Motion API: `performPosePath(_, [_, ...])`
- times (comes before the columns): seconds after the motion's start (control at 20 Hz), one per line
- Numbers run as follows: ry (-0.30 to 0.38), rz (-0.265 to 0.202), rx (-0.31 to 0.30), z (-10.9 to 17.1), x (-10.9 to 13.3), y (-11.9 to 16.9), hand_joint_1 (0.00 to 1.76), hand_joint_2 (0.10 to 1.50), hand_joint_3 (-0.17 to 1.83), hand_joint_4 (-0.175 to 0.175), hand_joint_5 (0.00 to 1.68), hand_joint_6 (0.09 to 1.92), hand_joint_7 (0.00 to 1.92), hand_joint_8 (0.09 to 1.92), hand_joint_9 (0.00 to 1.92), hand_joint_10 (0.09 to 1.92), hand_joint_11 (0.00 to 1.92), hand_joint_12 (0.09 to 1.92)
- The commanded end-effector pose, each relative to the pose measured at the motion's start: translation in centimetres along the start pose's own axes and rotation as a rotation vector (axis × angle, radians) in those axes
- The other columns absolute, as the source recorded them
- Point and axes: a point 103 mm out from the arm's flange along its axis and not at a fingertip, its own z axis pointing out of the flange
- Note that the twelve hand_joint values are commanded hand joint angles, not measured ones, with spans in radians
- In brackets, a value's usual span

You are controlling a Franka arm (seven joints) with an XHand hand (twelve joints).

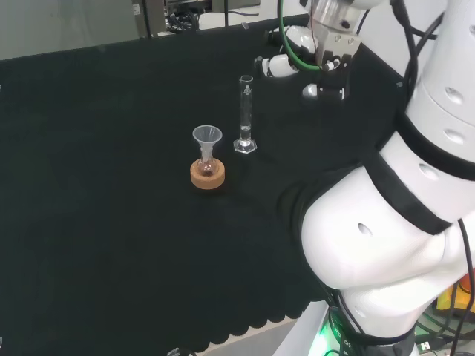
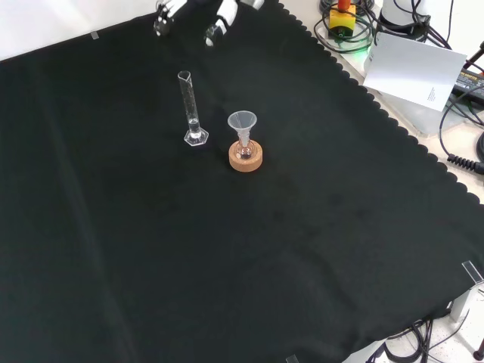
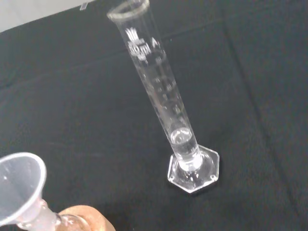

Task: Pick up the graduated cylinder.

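- Head view: hand [image 1: 326, 70] hangs above the cloth [image 1: 111, 185], right of and beyond the cylinder [image 1: 246, 115], well apart from it, touching nothing.
- Fingers [image 2: 215, 26] point down toward the cloth; whether they are spread or curled, cannot tell.
- One cylinder, clear glass, upright on its six-sided foot, standing free on the cloth.
- One funnel [image 1: 207, 141], sitting in a small flask on one cork ring [image 1: 207, 175], just beside the cylinder, to its left and nearer in head view.
- Wrist view: a little clear liquid at the cylinder's bottom.
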Motion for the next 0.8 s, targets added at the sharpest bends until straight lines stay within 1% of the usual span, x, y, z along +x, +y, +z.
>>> performPosePath(0.05, [0.030, -0.014, -0.002, 2.4, -1.6, 1.5, 0.56, 0.94, 0.29, -0.039, 0.39, 0.09, 0.18, 0.61, 0.41, 0.65, 0.13, 1.38])
performPosePath(0.2, [0.032, -0.017, 0.018, 3.7, -1.6, 1.6, 0.57, 0.93, 0.29, -0.039, 0.38, 0.09, 0.18, 0.61, 0.40, 0.64, 0.12, 1.38])
performPosePath(0.5, [0.058, -0.024, 0.050, 5.9, -1.5, 1.6, 0.59, 0.89, 0.33, -0.039, 0.38, 0.09, 0.18, 0.61, 0.39, 0.65, 0.10, 1.39])
performPosePath(0.8, [0.062, -0.013, 0.072, 6.8, -1.9, 1.9, 0.60, 0.86, 0.38, -0.039, 0.38, 0.09, 0.18, 0.62, 0.39, 0.65, 0.10, 1.39])
